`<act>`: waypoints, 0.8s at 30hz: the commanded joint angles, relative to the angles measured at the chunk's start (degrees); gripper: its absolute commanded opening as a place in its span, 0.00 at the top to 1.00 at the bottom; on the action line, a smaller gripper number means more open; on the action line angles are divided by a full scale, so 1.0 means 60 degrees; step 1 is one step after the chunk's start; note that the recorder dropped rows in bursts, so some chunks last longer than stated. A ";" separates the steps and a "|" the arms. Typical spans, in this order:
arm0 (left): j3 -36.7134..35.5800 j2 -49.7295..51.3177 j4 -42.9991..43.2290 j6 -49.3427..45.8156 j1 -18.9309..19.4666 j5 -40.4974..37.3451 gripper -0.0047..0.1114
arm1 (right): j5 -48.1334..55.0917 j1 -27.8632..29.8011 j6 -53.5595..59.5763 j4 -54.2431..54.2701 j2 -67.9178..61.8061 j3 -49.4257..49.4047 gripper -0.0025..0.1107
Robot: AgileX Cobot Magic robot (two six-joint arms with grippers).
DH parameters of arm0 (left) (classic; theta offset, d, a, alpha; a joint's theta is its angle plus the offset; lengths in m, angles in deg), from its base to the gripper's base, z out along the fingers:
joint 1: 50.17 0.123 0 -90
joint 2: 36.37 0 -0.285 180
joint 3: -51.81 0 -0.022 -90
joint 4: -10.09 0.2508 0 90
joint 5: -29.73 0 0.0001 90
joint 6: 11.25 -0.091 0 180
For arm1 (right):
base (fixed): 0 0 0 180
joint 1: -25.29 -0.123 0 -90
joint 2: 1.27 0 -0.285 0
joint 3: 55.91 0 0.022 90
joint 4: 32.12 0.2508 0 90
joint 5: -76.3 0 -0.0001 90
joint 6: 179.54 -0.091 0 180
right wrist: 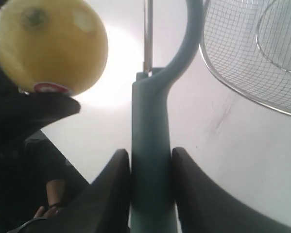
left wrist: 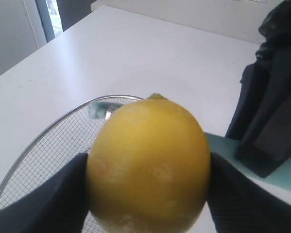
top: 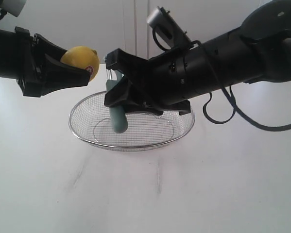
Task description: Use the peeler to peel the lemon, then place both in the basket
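Your left claw point(top: 80, 64) grips lemon point(top: 79, 56) | your right claw point(right wrist: 151, 190) grips peeler point(right wrist: 150, 121), head just beside lemon | basket point(top: 135, 148) on worktop point(top: 218, 189)

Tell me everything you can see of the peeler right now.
The peeler has a slim pale teal-green handle, plastic by the look, a curved arm of the same colour at the head and a thin metal blade. The right claw grips the handle, one finger each side. It hangs roughly upright, head up, its butt end seen against the basket in the exterior view. The blade is close beside the lemon, with a gap between them.
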 commanded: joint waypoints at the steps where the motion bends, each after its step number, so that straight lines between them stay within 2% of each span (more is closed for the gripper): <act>1: 0.0029 -0.0073 -0.0385 0.0038 0.0019 -0.0174 0.96 | 0.0230 0.0043 0.0056 0.0104 -0.0200 -0.0001 0.98; 12: 0.0029 -0.0073 -0.0385 0.0038 0.0019 -0.0174 0.96 | 0.0999 0.0043 0.1142 0.1405 -0.0507 -0.0001 0.98; 24: 0.0029 -0.0073 -0.0385 0.0021 0.0019 -0.0174 0.96 | 0.1018 0.0043 0.1263 0.1447 -0.0507 -0.0001 0.98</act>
